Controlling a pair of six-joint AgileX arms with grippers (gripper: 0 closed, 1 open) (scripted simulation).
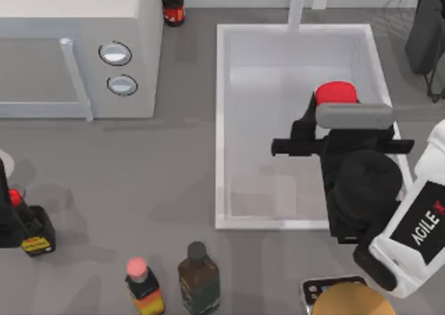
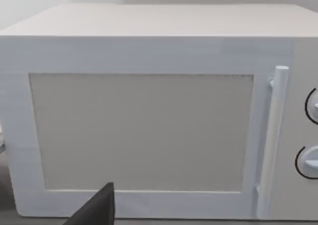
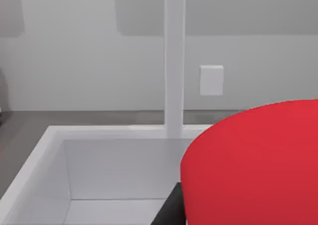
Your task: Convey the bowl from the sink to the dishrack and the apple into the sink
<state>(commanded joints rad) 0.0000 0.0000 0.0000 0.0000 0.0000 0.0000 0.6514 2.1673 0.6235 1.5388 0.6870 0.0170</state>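
- Our right gripper [image 1: 327,106] hangs over the sink [image 1: 221,120], toward its right rim, and the apple [image 1: 336,92] sits at its tip; in the right wrist view the apple [image 3: 253,160] bulks red right in front of the camera.
- We take the fingers as clamped on the apple, though the pads themselves are hidden.
- The apple is above the basin's right half, short of the back wall, where the white tap [image 3: 174,61] rises from the sink's [image 3: 30,175] rear rim.
- The dishrack [image 1: 427,37] stands at the bench's back right corner, past the sink's right rim.
- Our left gripper [image 1: 14,221] is parked at the bench's left edge; we cannot tell how its fingers stand.
- The microwave [image 1: 76,44] fills the back left corner, and the left wrist view faces its door [image 2: 141,130].
- Two bottles [image 1: 198,277] stand along the front edge.
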